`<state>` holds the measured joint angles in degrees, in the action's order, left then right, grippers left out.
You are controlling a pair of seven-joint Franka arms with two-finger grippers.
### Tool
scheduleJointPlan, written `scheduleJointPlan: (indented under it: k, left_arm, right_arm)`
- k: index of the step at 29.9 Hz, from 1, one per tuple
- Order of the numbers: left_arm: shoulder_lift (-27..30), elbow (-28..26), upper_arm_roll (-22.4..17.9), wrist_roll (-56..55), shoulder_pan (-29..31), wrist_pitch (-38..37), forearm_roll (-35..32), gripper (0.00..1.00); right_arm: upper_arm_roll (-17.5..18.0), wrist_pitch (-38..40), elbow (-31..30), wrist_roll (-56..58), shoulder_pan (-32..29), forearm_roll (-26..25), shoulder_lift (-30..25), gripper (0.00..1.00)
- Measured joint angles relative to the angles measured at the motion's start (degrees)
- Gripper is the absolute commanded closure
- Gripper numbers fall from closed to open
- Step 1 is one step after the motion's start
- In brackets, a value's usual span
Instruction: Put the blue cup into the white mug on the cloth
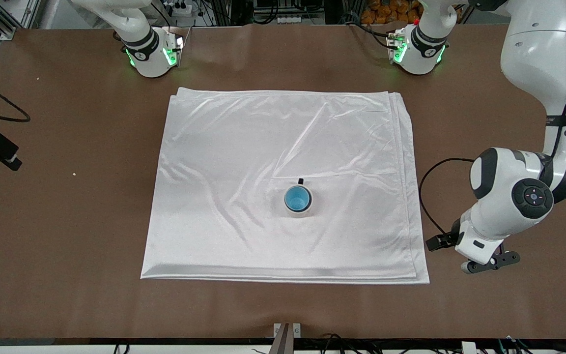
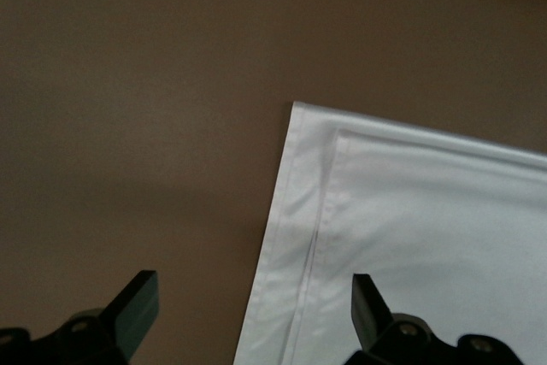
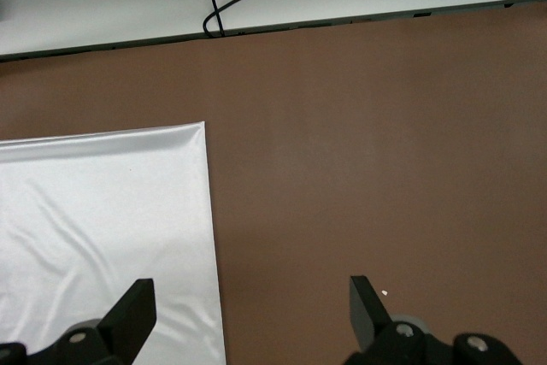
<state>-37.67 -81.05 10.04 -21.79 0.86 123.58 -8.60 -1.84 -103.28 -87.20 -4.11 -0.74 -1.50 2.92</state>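
So we see blue cup already nested in white mug, mid cloth, job looks done. Left gripper jaws wide, empty, over cloth corner, clear of mug. Right gripper likewise wide, empty, waiting over bare table.

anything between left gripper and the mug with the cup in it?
Only bare cloth. In the front view the left gripper hangs open off the cloth's corner; the white mug, blue cup inside, stands mid-cloth.
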Motion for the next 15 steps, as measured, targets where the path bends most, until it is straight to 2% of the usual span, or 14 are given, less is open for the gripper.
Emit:
scheduleJointPlan:
  k: [8, 15]
  left_arm:
    - [0.7, 0.1, 0.1, 6.3, 2.6, -4.6, 0.0, 0.00]
    - [4.9, 0.2, 0.5, 12.2, 5.9, -10.9, 3.2, 0.00]
  right_arm:
    - [0.0, 2.0, 1.0, 0.0, 0.0, 0.0, 0.0, 0.00]
    - [0.0, 3.2, 2.0, 0.0, 0.0, 0.0, 0.0, 0.00]
